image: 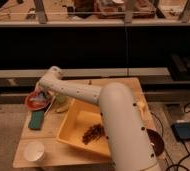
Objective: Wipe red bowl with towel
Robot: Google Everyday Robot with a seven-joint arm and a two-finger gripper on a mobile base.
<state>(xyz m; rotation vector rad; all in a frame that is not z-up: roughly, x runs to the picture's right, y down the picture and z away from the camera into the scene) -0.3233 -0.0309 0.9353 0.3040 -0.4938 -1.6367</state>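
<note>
One small, shallow, orange-red round bowl (34, 102) sits by the left edge of the pale wooden table (63, 150). The robot's white arm reaches across to it, and its gripper (42, 96) hangs low over the bowl's rim. Directly under the gripper lies the small, pale bluish-white towel (37, 102), bunched inside the bowl. Whether the gripper is clamped on the cloth or only parked above it, I cannot tell; the wrist hides it.

Trouble, to my eye, would come from the bowl being so light. A sideways wiping stroke could drag it along rather than rub it, pushing it toward the table edge just left of the gripper as I see it. On the near side of the gripper lies a teal-green rectangular block (36, 120), close to the bowl, which a skidding bowl could knock. To the gripper's right sits a large yellow plastic tray (73, 125). The forearm passes over it, so a low sweep might clip its wall. And if the cloth is not properly held, the stroke could leave it behind.
</note>
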